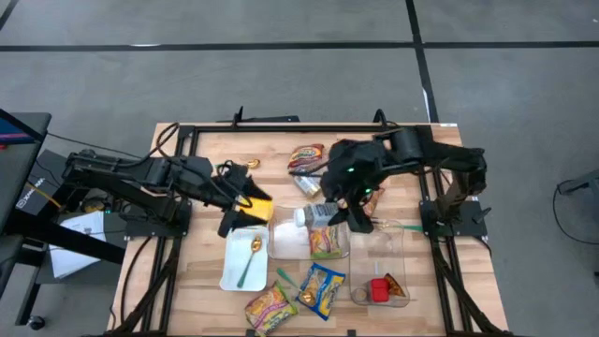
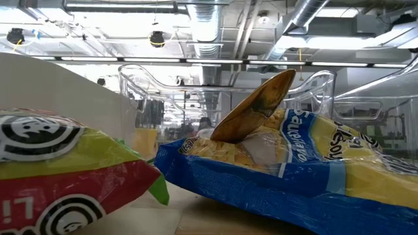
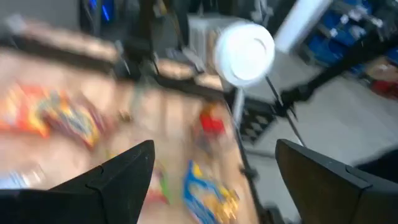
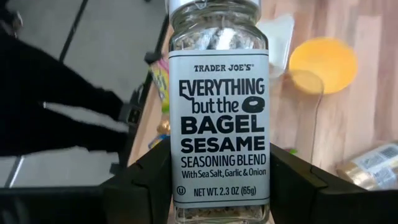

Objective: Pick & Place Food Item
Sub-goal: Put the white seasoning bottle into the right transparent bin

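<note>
Right gripper (image 4: 217, 186) clamps the Everything but the Bagel seasoning jar (image 4: 219, 118), held above the clear container (image 1: 309, 241) mid-table. Left gripper (image 3: 214, 180) stands spread, holding nothing, over the white tray (image 1: 234, 271) toward the table's left edge.

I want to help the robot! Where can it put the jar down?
The clear bin on the right is bare in its middle; only small items sit near its front. The white tray holds just a spoon. The middle container holds just one snack bag, and two lie near the front edge.
</note>
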Controlling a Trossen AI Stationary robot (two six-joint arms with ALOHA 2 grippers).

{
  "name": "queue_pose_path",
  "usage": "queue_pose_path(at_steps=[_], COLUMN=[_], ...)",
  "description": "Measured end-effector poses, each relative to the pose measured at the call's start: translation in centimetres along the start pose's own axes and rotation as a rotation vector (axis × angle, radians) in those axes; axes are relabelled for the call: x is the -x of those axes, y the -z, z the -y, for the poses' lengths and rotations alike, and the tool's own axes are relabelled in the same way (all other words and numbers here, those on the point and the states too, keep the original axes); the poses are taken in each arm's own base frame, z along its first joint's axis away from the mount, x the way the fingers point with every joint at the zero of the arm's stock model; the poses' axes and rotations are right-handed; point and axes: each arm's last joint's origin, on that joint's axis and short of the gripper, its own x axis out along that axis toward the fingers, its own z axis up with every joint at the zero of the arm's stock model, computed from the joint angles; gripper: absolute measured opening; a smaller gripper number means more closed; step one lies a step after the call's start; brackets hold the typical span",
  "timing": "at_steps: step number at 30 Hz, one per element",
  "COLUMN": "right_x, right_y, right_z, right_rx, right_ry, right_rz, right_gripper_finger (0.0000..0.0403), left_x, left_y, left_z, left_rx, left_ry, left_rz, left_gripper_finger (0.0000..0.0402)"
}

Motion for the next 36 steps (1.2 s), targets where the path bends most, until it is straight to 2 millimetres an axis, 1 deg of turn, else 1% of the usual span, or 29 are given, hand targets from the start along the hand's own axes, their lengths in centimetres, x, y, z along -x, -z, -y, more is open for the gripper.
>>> queue_pose_path(at_steps=[4,7,9,11,15,19,22,27,28,30,32,34,36], right_x=[1.5,2.8,3.3,3.5,3.6,3.9,4.2,4.5,4.3,3.4,2.3,1.3,1.0], right_y=[0.1,-0.1,-0.4,-0.9,-1.9,-2.9,-3.5,-4.0,-4.0,-4.4,-4.3,-4.8,-4.8], right_z=[0.0,0.3,0.5,0.5,0.2,-0.2,-0.2,-0.2,-0.1,0.1,0.4,0.6,0.5], right_rx=[-0.038,-0.083,-0.101,-0.108,-0.097,-0.069,-0.062,-0.057,-0.057,-0.06,-0.066,-0.056,-0.054], right_ry=[0.068,0.111,0.133,0.142,0.161,0.178,0.192,0.197,0.197,0.203,0.216,0.215,0.214], right_rz=[0.062,0.136,0.193,0.252,0.356,0.466,0.537,0.596,0.594,0.586,0.534,0.537,0.526], right_gripper_finger=[0.0188,0.0188,0.0188,0.0188,0.0188,0.0188,0.0188,0.0188,0.0188,0.0188,0.0188,0.0188,0.0188], left_x=[0.1,0.3,0.4,0.5,0.6,0.6,0.2,-0.7,-1.0,-1.3,-1.6,-2.0,-2.6], left_y=[-1.1,-1.8,-2.1,-2.3,-2.7,-3.0,-3.2,-3.9,-4.0,-4.3,-4.5,-4.6,-4.5], left_z=[0.4,1.1,1.5,1.7,1.5,1.6,1.8,2.1,2.1,2.2,2.4,2.1,1.9], left_rx=[-0.105,-0.217,-0.299,-0.342,-0.291,-0.184,-0.175,-0.171,-0.174,-0.189,-0.184,-0.181,-0.178], left_ry=[-0.036,-0.068,-0.099,-0.156,-0.25,-0.228,-0.2,-0.154,-0.151,-0.149,-0.14,-0.145,-0.155], left_rz=[0.144,0.243,0.294,0.327,0.375,0.425,0.448,0.547,0.571,0.608,0.652,0.665,0.655], left_gripper_finger=[0.0315,0.0313,0.0315,0.032,0.0334,0.0342,0.0341,0.0341,0.0342,0.0342,0.0342,0.0342,0.0342])
